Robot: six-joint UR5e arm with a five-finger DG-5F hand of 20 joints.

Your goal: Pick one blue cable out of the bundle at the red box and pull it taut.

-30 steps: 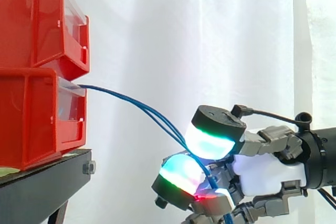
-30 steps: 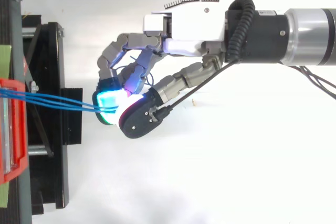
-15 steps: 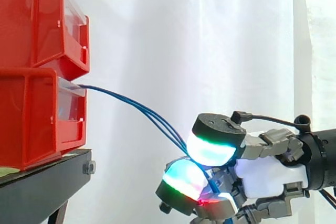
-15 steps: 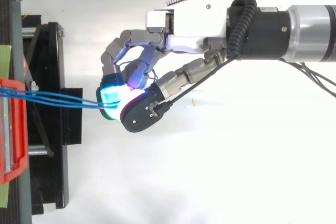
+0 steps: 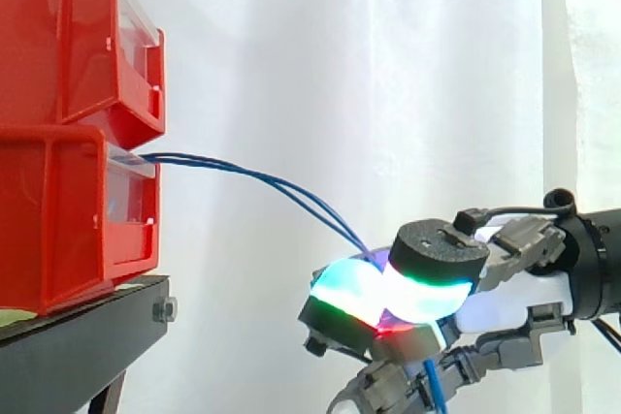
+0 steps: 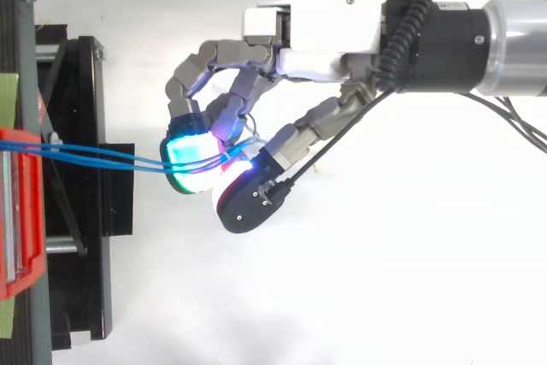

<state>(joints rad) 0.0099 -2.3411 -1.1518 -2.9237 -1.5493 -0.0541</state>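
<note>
Thin blue cables (image 5: 243, 173) leave the front edge of the lower red plastic bin (image 5: 68, 220) on the black metal stand (image 5: 87, 332). They arc across open space to the hand (image 6: 316, 27), whose curled fingers pinch them between glowing pads (image 6: 184, 147), well clear of the stand.

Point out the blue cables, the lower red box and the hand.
blue cables (image 5: 194, 159): side view, span near the box.
lower red box (image 5: 58, 225): side view, its side wall.
hand (image 6: 312, 21): top view, its white back.

side view level, close, from beside; top view looks down, close. shared: red bin (image 5: 68, 220), blue cables (image 6: 102, 156), hand (image 6: 316, 32).
</note>
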